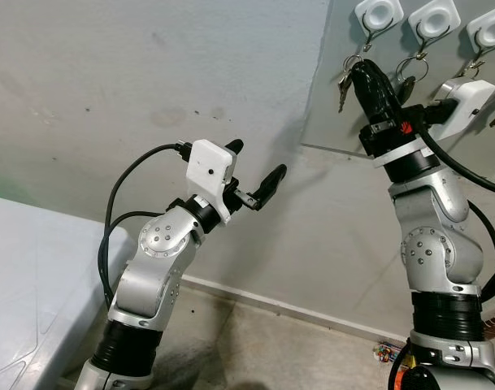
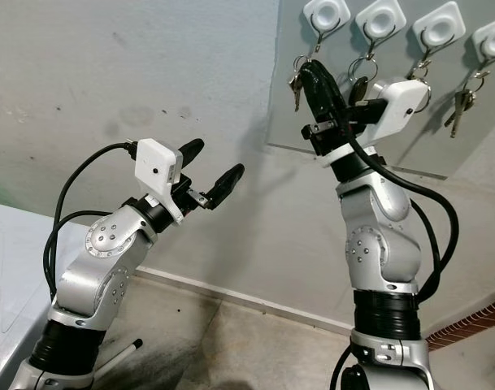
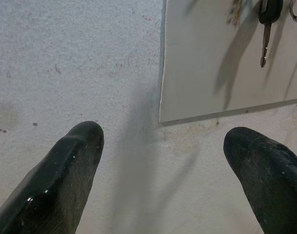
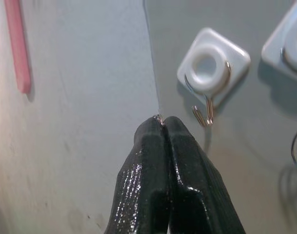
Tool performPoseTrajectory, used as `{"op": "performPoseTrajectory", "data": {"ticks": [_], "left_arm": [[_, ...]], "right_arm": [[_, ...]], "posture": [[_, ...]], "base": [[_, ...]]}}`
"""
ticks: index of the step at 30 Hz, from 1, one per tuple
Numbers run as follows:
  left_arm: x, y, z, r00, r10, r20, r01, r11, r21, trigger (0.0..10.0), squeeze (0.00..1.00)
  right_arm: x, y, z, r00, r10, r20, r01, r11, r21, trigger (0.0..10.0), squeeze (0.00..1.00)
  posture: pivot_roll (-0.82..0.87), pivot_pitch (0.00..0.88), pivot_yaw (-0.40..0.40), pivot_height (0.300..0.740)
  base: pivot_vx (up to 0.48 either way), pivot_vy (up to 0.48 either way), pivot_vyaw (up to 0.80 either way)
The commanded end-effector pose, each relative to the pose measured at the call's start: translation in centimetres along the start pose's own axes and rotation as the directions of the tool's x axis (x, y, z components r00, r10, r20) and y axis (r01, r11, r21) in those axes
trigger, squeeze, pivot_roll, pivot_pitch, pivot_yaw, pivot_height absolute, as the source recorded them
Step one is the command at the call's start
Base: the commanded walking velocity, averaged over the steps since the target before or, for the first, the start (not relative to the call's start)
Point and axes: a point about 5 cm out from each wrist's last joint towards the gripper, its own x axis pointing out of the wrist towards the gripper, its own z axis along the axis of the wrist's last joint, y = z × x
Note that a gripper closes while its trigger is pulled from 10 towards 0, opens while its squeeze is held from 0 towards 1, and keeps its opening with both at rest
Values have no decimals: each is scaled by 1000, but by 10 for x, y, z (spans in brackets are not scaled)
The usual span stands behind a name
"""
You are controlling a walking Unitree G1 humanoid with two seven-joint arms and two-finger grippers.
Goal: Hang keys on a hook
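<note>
1. Head views: the right gripper (image 2: 312,69) is raised against a grey wall panel (image 2: 393,158), just under the leftmost white hook (image 2: 325,15) of a row. Its fingers are pressed together, and a bunch of keys (image 2: 296,81) dangles at their tips. The left gripper (image 1: 255,172) is held out before the bare wall (image 1: 109,81), fingers spread wide, nothing between them.

2. Left wrist view: two parted black fingertips (image 3: 65,170) are seen before the panel's lower corner; a dark key (image 3: 267,24) hangs above.

3. Right wrist view: a thin metal ring (image 4: 158,118) is pinched at the closed tips, just beside the hook's wire.
</note>
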Motion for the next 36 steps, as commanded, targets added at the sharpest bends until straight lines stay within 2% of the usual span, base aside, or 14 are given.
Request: {"op": "performPoseTrajectory", "data": {"ticks": [1, 14, 27, 36], "left_arm": [[-3, -1, 2, 1000, 2, 4, -2, 1000, 2, 10000, 0], [-3, 0, 1, 1000, 7, 0, -7, 1000, 0, 10000, 0], [-1, -1, 2, 1000, 6, 3, -6, 1000, -2, 10000, 0], [-2, 0, 2, 1000, 17, 5, -17, 1000, -3, 10000, 0]], "right_arm": [[-2, 1, 9, 999, 6, 34, -6, 1000, -2, 10000, 0], [-13, 3, 21, 998, -12, 65, 11, 1000, 27, 10000, 0], [-5, 8, 30, 995, -4, 101, -2, 998, 61, 10000, 0], [0, 7, 28, 995, -12, 100, 3, 996, 91, 10000, 0]], "posture": [[-5, 128, 18, 740], [-10, 132, 23, 740], [-8, 131, 21, 740], [-2, 131, 13, 740]], "base": [[0, 0, 0], [0, 0, 0], [0, 0, 0], [0, 0, 0]]}}
